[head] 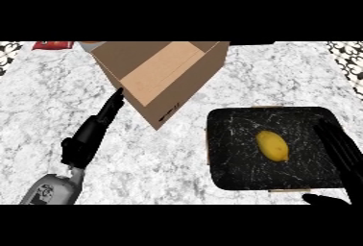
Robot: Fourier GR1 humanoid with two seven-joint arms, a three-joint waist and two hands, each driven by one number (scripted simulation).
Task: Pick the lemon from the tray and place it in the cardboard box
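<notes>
On the black tray, about at its middle, lies the lemon: a smooth yellow oval with pointed ends, set lengthwise, untouched by either hand. That tray is a square slab with rounded corners, its dark surface flecked with thin pale scratches like stone. Over the tray's right edge reaches the right hand, matte black, its long fingers straight and spread apart above the rim, the thumb showing just below the tray's lower right corner; it holds nothing. Up and left of the tray stands the cardboard box, plain brown with flat matte walls, its top open and a paler inside face showing; one corner points toward the tray. Left of the tray, well apart from it, the left hand stretches its straight fingers together, the tips touching the box's lower left wall. Everything rests on a table of white marble mottled with grey.
</notes>
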